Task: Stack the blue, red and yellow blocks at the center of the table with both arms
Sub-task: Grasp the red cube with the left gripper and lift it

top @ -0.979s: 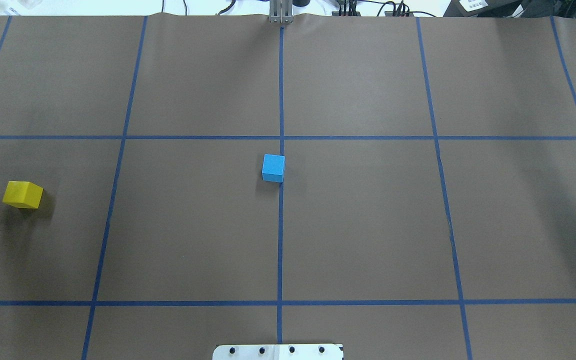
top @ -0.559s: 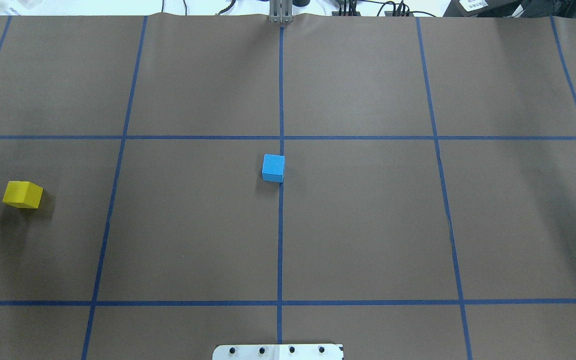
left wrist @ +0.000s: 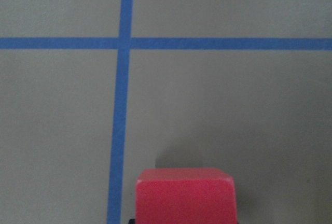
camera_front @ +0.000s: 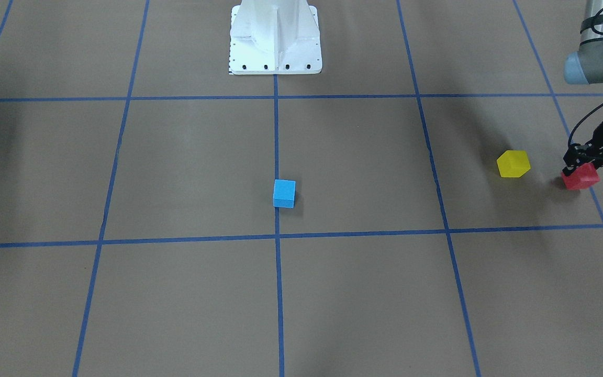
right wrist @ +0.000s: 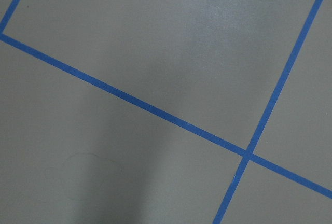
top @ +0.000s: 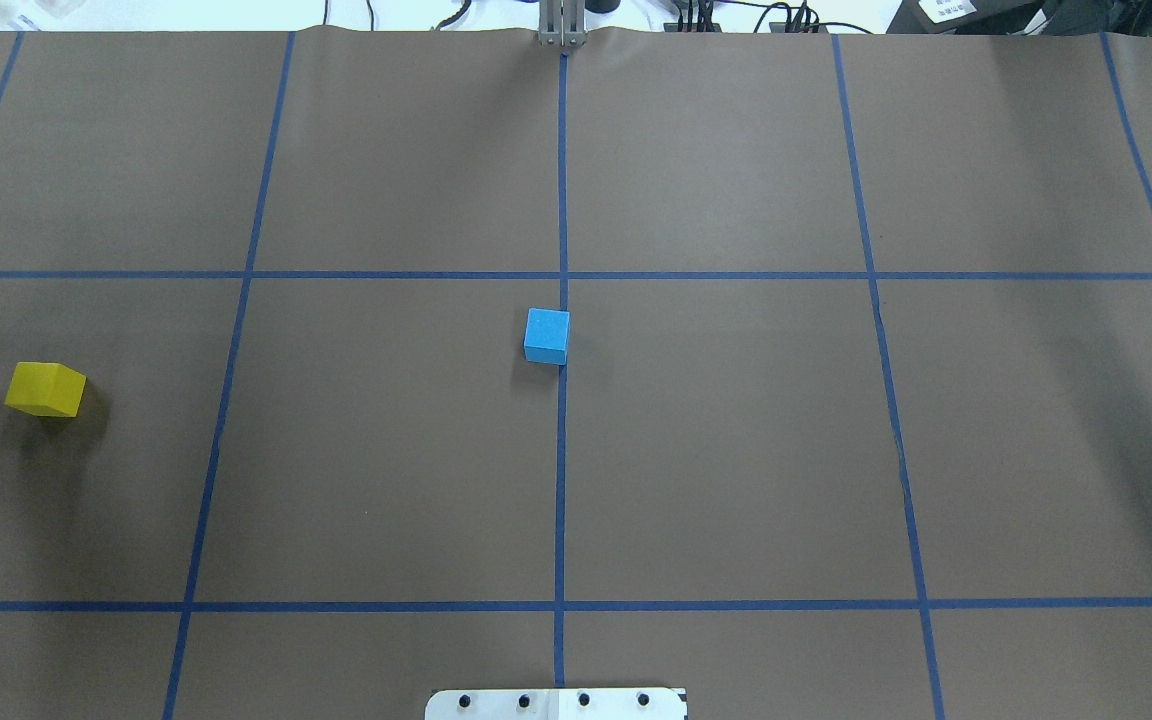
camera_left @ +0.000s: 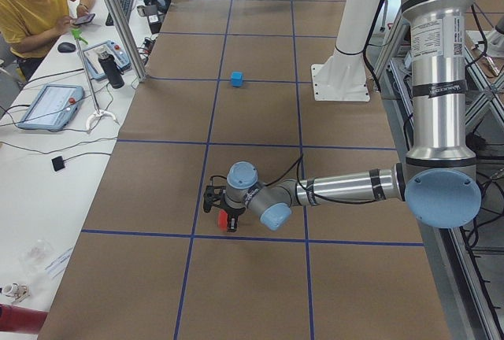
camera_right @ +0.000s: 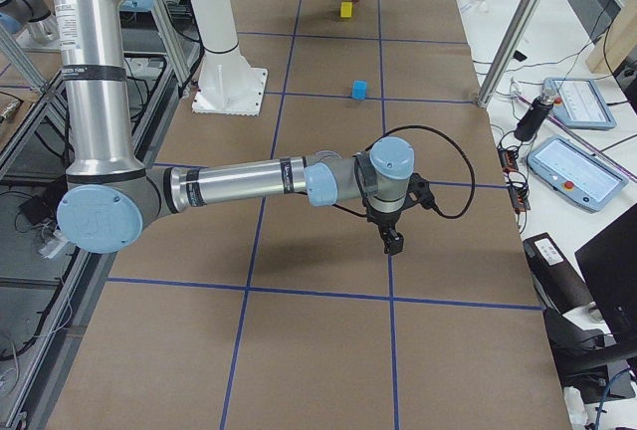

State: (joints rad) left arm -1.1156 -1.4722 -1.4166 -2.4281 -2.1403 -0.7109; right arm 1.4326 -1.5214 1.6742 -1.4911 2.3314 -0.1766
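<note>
Looking across the table (top: pixel 736 450), I see brown paper ruled into large squares by blue tape lines (top: pixel 561 500). The blue block (top: pixel 547 336) sits at the middle, touching the centre line, and I take it as my mark. My right arm (camera_right: pixel 239 179) reaches low over the paper well to the right of the blue block, with my right gripper (camera_right: pixel 392 242) pointing down just beside a tape crossing. Its jaws stand open and empty. A wide stretch of paper lies between it and the blue block.

My left arm (camera_left: pixel 339 186) stretches out far to the left of the blue block, near the table's left end. There my left gripper (camera_front: pixel 579 166) has its jaws pinching the red block (camera_front: pixel 580 177) from above. The yellow block (top: pixel 45 389) rests near the red one, on the side towards the blue block but well apart from it, squared up with the tape.
</note>
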